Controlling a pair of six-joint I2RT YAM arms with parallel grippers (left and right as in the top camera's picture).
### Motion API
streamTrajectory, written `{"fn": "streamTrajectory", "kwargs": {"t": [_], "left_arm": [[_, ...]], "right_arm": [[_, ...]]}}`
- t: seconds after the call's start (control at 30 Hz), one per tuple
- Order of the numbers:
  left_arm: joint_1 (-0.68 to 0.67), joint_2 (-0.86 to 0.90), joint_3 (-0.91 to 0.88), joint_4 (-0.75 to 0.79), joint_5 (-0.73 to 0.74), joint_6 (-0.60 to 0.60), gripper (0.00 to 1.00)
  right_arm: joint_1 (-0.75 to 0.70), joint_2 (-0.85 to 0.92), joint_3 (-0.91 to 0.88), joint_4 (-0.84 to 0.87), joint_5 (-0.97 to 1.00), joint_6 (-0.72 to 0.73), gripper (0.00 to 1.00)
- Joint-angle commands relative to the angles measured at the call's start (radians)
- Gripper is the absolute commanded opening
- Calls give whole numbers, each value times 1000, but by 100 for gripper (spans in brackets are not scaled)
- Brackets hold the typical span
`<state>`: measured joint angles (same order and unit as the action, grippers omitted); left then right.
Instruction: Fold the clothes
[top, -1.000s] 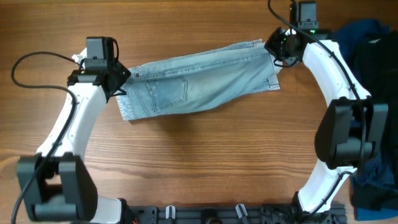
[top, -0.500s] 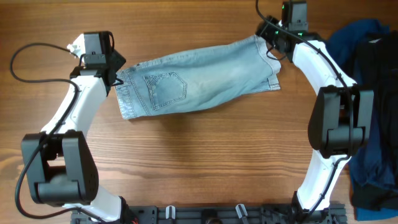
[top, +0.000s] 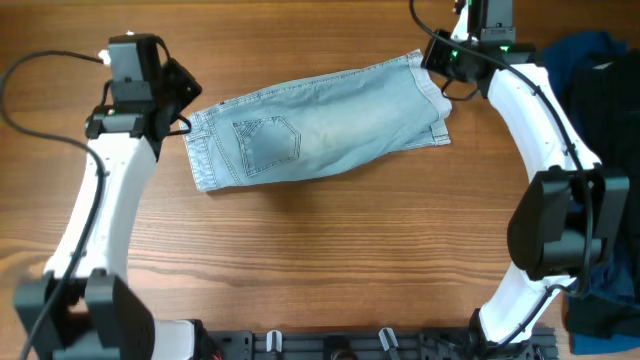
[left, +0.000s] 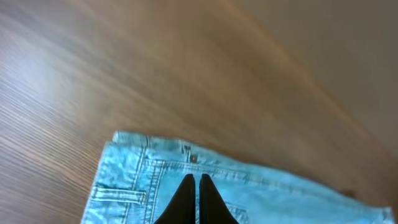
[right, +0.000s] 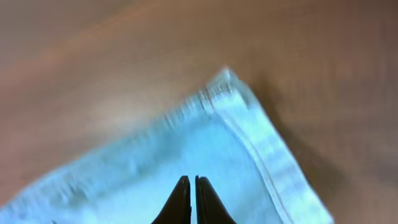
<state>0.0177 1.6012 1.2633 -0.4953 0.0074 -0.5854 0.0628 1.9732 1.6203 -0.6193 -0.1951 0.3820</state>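
Observation:
The clothes, light blue faded jeans (top: 320, 130), lie folded and flat across the far middle of the wooden table, back pocket facing up. My left gripper (top: 186, 108) hovers over the waistband end, shut and empty; in the left wrist view its fingertips (left: 194, 178) meet above the jeans (left: 261, 193) just inside the waistband. My right gripper (top: 438, 68) hangs over the cuff corner, also shut with nothing in it; in the right wrist view its tips (right: 189, 180) close together over the jeans (right: 143, 174) near the hemmed corner.
A dark blue garment (top: 585, 55) and a black garment (top: 612, 150) are piled at the table's right edge behind the right arm. A black cable (top: 30, 75) loops at the far left. A black rail (top: 340, 345) runs along the front edge.
Both grippers let go of the jeans' far edge and shut again. The jeans settled flat with the pocket showing. Both arms have drawn slightly back from the cloth.

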Motion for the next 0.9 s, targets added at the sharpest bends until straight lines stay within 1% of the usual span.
{"fn": "streamTrajectory", "kwargs": {"t": [0.0, 0.17, 0.33, 0.53, 0.67, 0.73, 0.77, 0.87], "left_arm": [[-8, 146, -10, -2, 56, 9, 4], [-7, 280, -10, 39, 56, 9, 4], [-7, 341, -10, 58, 51, 10, 4], [-7, 359, -9, 89, 44, 10, 4], [-7, 359, -9, 96, 44, 10, 4], [-7, 358, -9, 112, 44, 11, 4], [-8, 354, -7, 135, 44, 31, 4], [-8, 324, 14, 155, 44, 74, 4]], "right_arm": [[2, 46, -5, -77, 1, -57, 4], [2, 71, -81, -81, 16, -93, 4], [2, 73, -180, -68, 20, -92, 4], [2, 75, -378, 102, 119, -84, 4], [2, 75, -418, 56, 150, -34, 4], [2, 72, -412, 55, 142, -27, 4], [2, 68, -401, 55, 143, -29, 4], [2, 39, -346, 53, 99, -106, 4]]}}
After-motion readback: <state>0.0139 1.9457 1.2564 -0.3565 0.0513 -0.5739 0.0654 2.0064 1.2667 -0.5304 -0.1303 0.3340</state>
